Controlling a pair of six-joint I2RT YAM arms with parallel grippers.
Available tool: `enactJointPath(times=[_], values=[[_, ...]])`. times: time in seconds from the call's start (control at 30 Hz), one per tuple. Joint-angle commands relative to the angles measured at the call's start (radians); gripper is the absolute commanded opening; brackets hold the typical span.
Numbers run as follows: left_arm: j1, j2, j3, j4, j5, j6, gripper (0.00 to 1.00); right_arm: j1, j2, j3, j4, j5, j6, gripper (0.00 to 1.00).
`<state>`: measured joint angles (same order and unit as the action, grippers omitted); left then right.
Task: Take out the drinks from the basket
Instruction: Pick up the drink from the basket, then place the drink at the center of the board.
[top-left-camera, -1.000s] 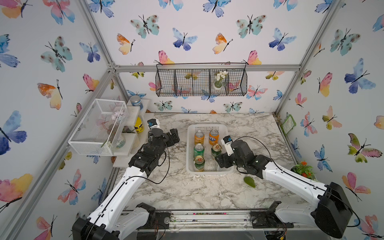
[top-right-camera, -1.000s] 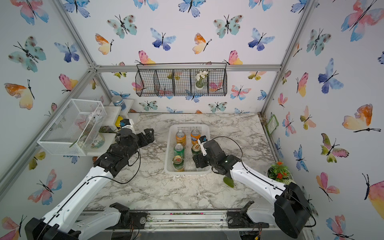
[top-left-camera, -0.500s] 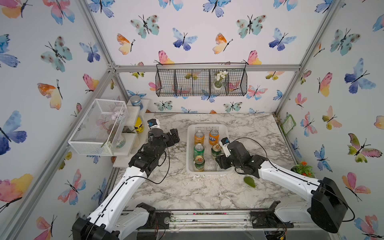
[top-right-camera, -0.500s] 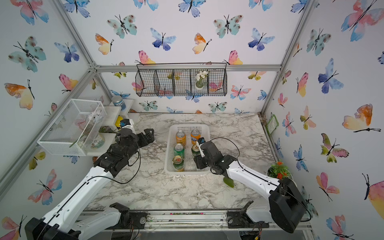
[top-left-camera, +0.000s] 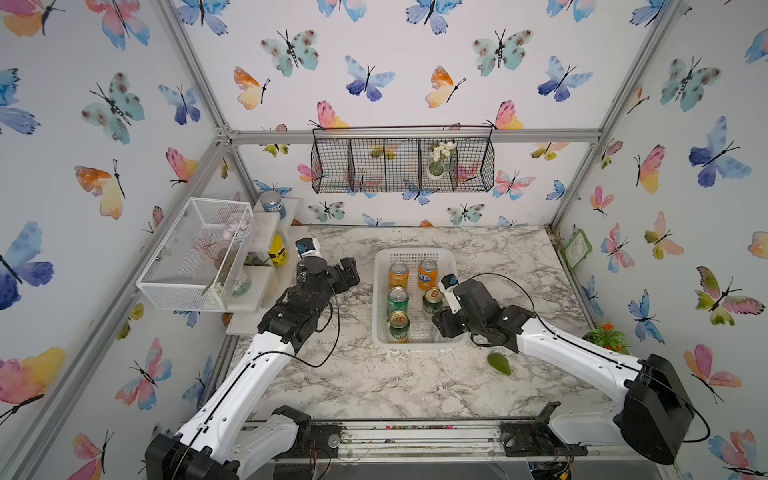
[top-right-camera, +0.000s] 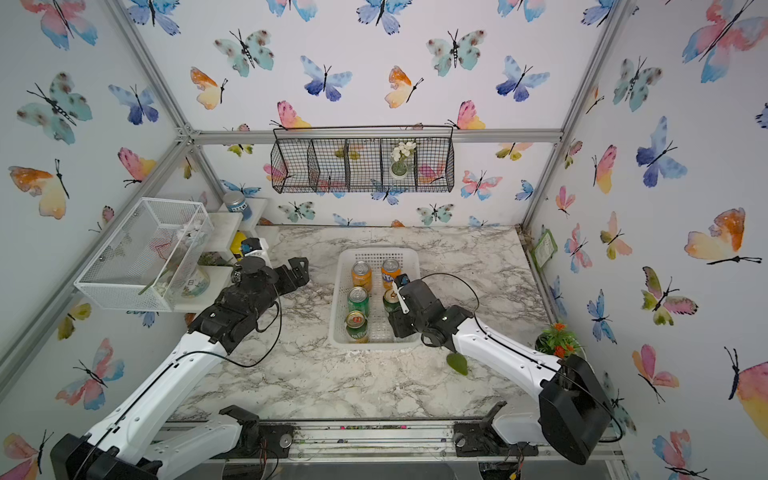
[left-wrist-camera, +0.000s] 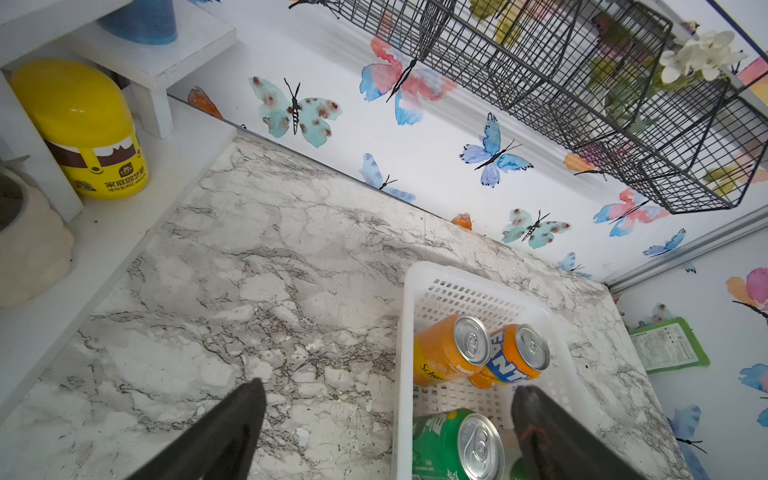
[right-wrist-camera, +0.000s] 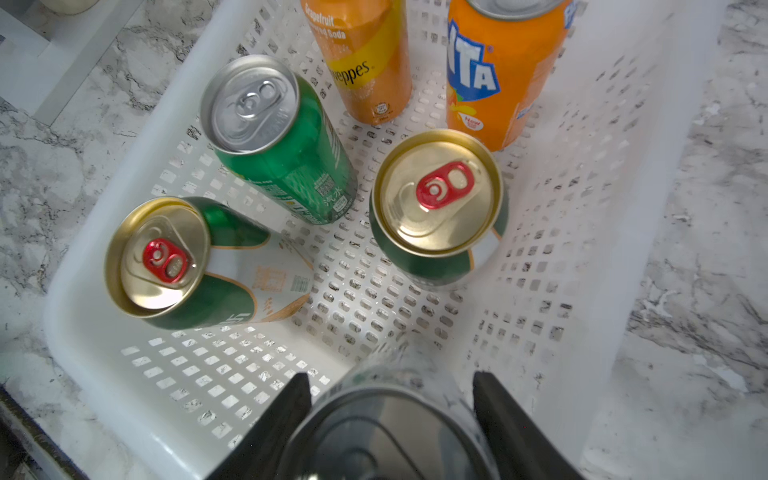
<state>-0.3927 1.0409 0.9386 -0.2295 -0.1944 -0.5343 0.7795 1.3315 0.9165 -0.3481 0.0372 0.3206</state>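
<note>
Between the jaws of our right hand (right-wrist-camera: 390, 376) we gripped the silver can (right-wrist-camera: 386, 428), low inside the basket (right-wrist-camera: 623, 187); our left hand (left-wrist-camera: 390, 386) stood open. We judged a straight lift clear of the basket necessary next.

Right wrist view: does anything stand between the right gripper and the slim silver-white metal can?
Nothing visible does. The slim silver-white metal can sits directly between the fingers of the right gripper, inside the white perforated plastic basket.

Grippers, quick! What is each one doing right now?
Left gripper: open, holding nothing.
Right gripper: closed on the slim silver can in the white basket.
</note>
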Motion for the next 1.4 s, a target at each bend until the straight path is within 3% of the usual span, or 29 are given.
enactJointPath(times=[0.0, 0.57, 1.03, 1.23, 1.37], values=[[0.003, -0.001, 0.014, 0.005, -0.01, 0.017, 0.99, 0.004, -0.012, 0.079, -0.006, 0.014, 0.001, 0.22], [0.003, 0.016, 0.028, 0.0, -0.004, 0.025, 0.99, -0.026, 0.067, 0.443, -0.098, 0.144, -0.09, 0.21], [0.006, 0.013, 0.017, 0.001, 0.001, 0.026, 0.99, -0.417, 0.206, 0.551, -0.003, 0.073, -0.045, 0.19], [0.006, 0.007, 0.012, 0.001, 0.001, 0.029, 0.99, -0.473, 0.328, 0.565, 0.052, 0.088, -0.05, 0.2], [0.007, 0.005, 0.012, 0.001, 0.001, 0.031, 0.99, -0.474, 0.432, 0.595, 0.083, 0.035, -0.049, 0.2]])
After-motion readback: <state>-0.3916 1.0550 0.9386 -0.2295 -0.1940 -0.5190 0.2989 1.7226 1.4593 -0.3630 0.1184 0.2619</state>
